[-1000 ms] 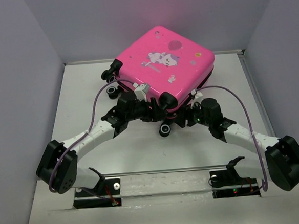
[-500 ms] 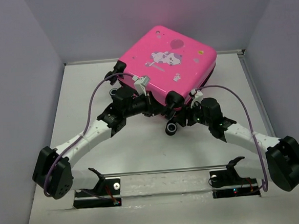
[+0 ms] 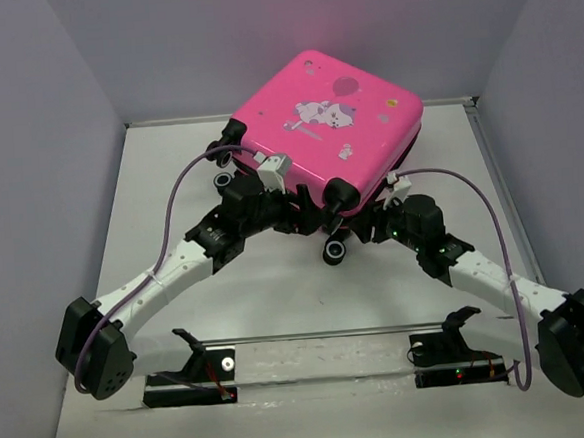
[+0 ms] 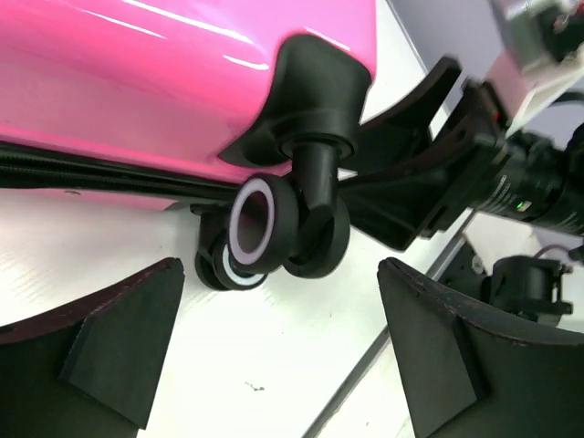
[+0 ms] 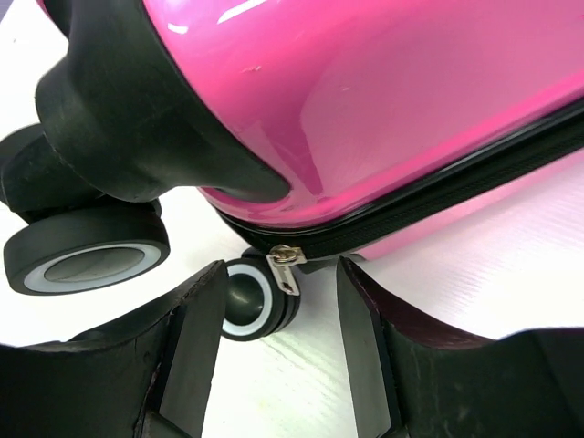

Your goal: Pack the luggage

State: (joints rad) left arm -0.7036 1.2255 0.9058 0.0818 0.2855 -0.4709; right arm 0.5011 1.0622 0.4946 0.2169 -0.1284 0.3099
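Beyond the open, empty left gripper [image 4: 281, 297] and right gripper [image 5: 281, 278], luggage [image 3: 330, 116] points wheels [image 3: 334, 251] near-left.

Bright, even light, with glare streaks on the luggage [image 4: 137, 55] shell.

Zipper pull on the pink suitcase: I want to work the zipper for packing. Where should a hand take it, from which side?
Pinch the flat metal zipper pull across its faces; it dangles below the seam at the luggage's near corner. Come low from the robot's side, where the right hand faces it.
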